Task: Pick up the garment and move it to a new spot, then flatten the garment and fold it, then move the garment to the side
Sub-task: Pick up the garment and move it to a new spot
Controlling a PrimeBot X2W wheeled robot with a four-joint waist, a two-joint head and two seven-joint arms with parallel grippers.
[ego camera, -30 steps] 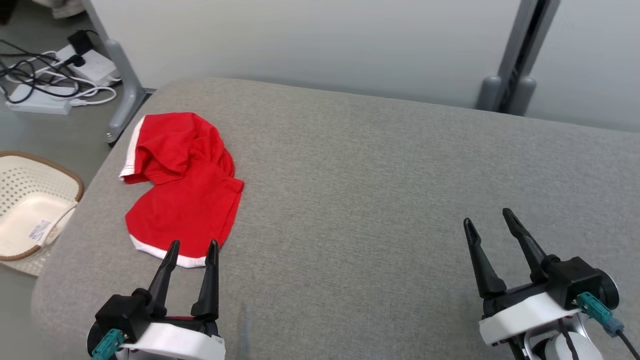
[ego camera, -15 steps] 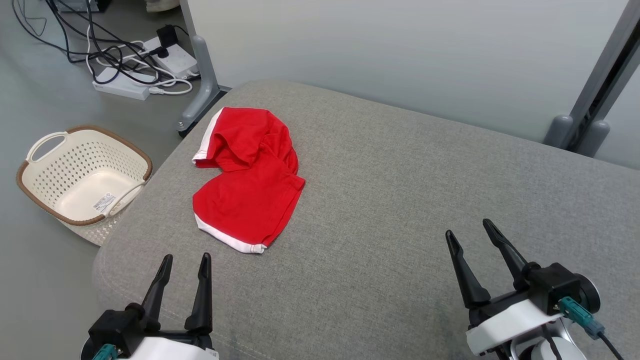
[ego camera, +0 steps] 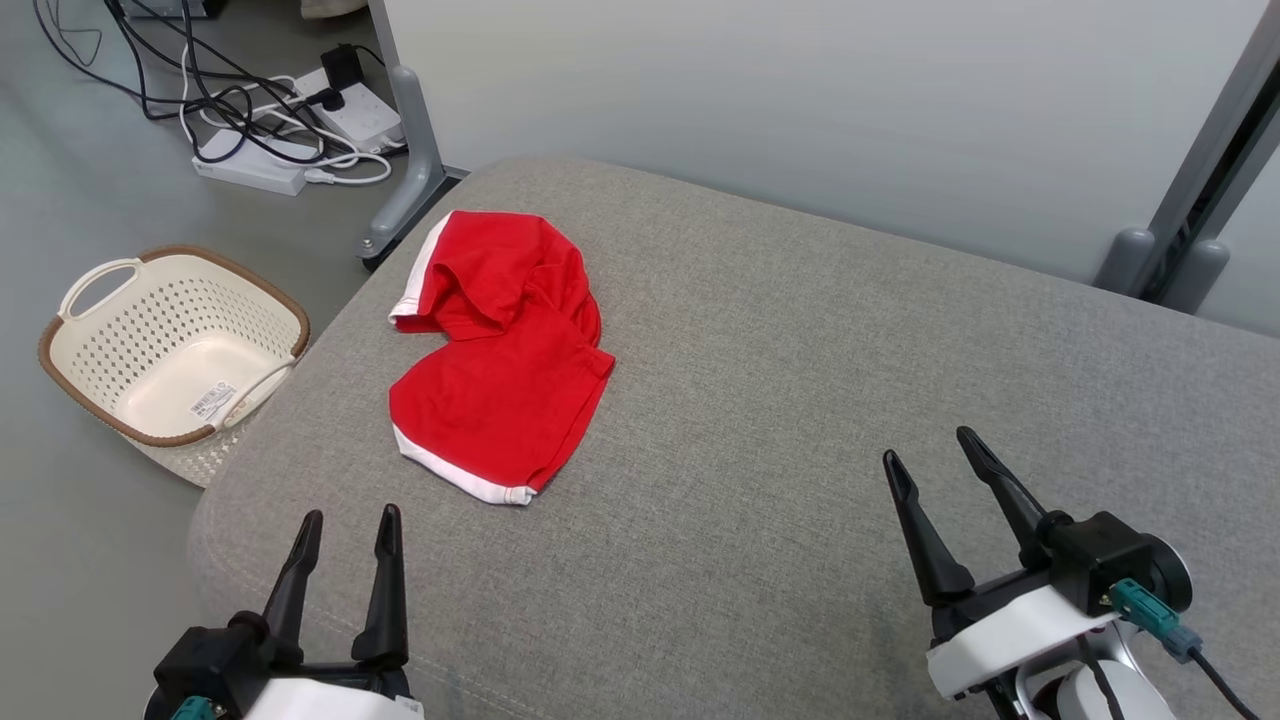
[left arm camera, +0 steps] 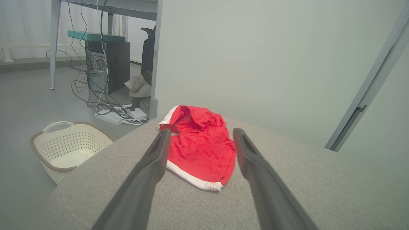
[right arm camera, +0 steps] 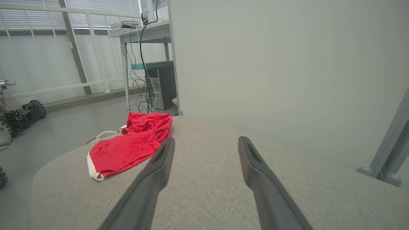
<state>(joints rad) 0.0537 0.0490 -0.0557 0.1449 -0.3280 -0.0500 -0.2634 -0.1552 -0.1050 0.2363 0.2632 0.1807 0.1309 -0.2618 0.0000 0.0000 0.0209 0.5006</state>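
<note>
The garment [ego camera: 497, 355] is red with white trim, lying crumpled on the far left part of a grey upholstered surface [ego camera: 800, 400]. It also appears in the left wrist view [left arm camera: 199, 148] and the right wrist view [right arm camera: 129, 147]. My left gripper [ego camera: 346, 525] hovers open near the front left edge, a short way before the garment's white hem, with nothing between its fingers. My right gripper [ego camera: 930, 455] stands open at the front right, far from the garment. In the left wrist view the open gripper [left arm camera: 199, 132] frames the garment.
A cream perforated basket [ego camera: 75, 345] with a brown rim sits on the floor left of the surface. Power strips and tangled cables [ego camera: 270, 130] lie on the floor behind it. A pale partition wall [ego camera: 800, 100] with grey feet stands along the far edge.
The head camera has swung left, bringing the basket fully into view. Both grippers sit slightly lower in the picture; the garment lies as before.
</note>
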